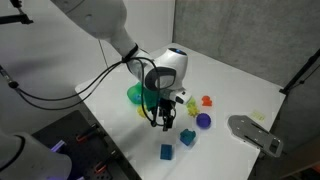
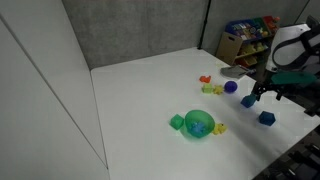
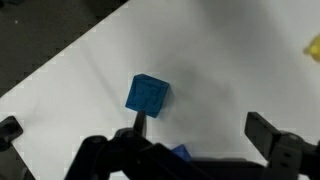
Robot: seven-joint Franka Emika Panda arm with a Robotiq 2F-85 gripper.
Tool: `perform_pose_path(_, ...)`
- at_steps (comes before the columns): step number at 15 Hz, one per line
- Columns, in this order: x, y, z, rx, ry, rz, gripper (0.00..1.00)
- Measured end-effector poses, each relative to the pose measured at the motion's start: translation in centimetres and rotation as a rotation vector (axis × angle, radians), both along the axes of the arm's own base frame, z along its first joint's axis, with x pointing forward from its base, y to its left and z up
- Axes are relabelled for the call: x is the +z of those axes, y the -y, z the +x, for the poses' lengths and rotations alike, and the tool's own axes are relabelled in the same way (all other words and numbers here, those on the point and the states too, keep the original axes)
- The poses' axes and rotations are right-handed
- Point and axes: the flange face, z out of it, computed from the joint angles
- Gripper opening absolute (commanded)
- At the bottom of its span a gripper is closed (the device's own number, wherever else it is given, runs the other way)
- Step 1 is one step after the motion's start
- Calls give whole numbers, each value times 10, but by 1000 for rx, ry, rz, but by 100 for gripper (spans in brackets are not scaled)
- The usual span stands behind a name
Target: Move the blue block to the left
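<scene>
The blue block (image 3: pixel 147 95) is a small mid-blue cube lying on the white table. In the wrist view it sits just beyond my left finger. It also shows in both exterior views (image 1: pixel 167 152) (image 2: pixel 266 118). My gripper (image 3: pixel 200 130) is open and empty, and hovers above the table close to the block (image 1: pixel 160 120) (image 2: pixel 262 96). A lighter blue irregular piece (image 3: pixel 180 153) lies partly hidden under the gripper body and shows in both exterior views (image 1: pixel 187 137) (image 2: pixel 247 101).
A purple ball (image 1: pixel 204 120) (image 2: pixel 231 87), an orange toy (image 1: pixel 207 101) (image 2: pixel 204 79) and a green bowl (image 1: pixel 135 96) (image 2: pixel 200 125) lie on the white table (image 2: pixel 140 100). A green block (image 2: pixel 177 122) sits by the bowl. A grey object (image 1: pixel 255 135) lies at the table's edge.
</scene>
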Motion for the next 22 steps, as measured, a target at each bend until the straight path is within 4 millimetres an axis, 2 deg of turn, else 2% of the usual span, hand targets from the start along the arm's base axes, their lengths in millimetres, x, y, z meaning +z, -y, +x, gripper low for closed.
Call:
perform_pose_path(5,-54,36,-12,-155,22,-7,100)
perform_pose_path(8,-73,49,-17,-191,64,-30,100)
perform_pose_path(16,-85,57,-37,-219,171,-83,100)
perform_pose_path(22,-87,54,-37,-212,168,-83,100)
